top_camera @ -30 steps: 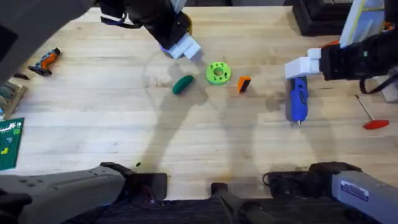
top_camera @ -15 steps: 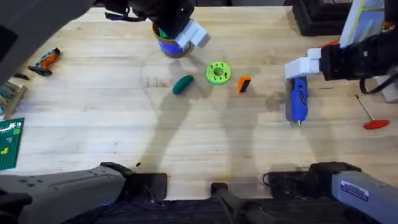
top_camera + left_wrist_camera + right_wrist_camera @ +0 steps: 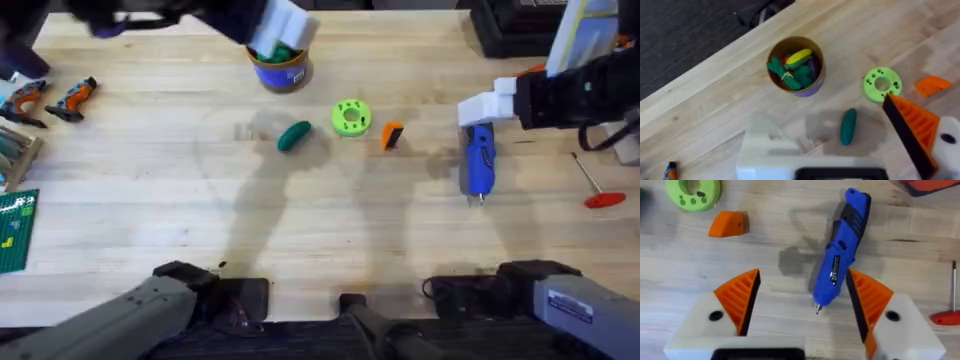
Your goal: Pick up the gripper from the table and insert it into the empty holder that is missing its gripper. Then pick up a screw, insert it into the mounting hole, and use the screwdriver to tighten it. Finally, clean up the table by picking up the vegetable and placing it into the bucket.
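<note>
The gripper, an orange wedge, lies on the table between a lime-green disc and the blue screwdriver. The dark green vegetable lies left of the disc. Farther back stands the bucket, with toy vegetables inside. High above it, my left gripper is open and holds nothing. One of its fingers is a bare white holder; the other has an orange pad. My right gripper hangs open above the screwdriver, its orange pads either side of the bit end.
The lime-green disc with holes sits beside the wedge. A thin rod with a red handle lies at the right. Small orange-and-black tools and a green board sit at the left edge. Black equipment stands at the back right.
My left arm has risen and drawn back a little to the left, uncovering the bucket. The right arm and the objects on the table have not moved.
</note>
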`<state>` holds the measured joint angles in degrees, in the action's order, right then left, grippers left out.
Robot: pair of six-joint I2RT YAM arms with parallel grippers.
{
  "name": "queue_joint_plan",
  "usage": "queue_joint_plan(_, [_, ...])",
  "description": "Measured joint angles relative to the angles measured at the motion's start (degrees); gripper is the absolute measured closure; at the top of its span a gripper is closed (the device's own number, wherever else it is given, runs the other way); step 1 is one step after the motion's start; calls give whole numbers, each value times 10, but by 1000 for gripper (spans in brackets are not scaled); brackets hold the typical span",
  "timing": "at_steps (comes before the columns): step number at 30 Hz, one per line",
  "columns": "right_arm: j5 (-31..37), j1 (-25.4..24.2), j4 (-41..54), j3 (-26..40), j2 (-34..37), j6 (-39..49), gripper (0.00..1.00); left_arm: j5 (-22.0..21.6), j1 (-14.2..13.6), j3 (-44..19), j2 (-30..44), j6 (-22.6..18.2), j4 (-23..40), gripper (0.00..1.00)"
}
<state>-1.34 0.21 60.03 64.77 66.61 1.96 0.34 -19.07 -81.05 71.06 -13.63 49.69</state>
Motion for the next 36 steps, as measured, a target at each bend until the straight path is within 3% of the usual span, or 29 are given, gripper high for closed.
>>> queue_joint_plan(11, [0,0,0,0,0,0,12,19,74,165,-176,4,-93,15])
queue_joint_plan(19, [0,0,0,0,0,0,11,61,108,353,-339,6,-266,15])
queue_joint_plan(24, [0,0,0,0,0,0,12,73,112,479,-432,20,-387,15])
queue_joint_plan(31, [0,0,0,0,0,0,13,62,123,629,-567,115,-505,15])
queue_joint_plan(32, [0,0,0,0,0,0,13,22,123,696,-623,193,-549,15])
queue_joint_plan(36, [0,0,0,0,0,0,13,-24,137,726,-633,238,-578,15])
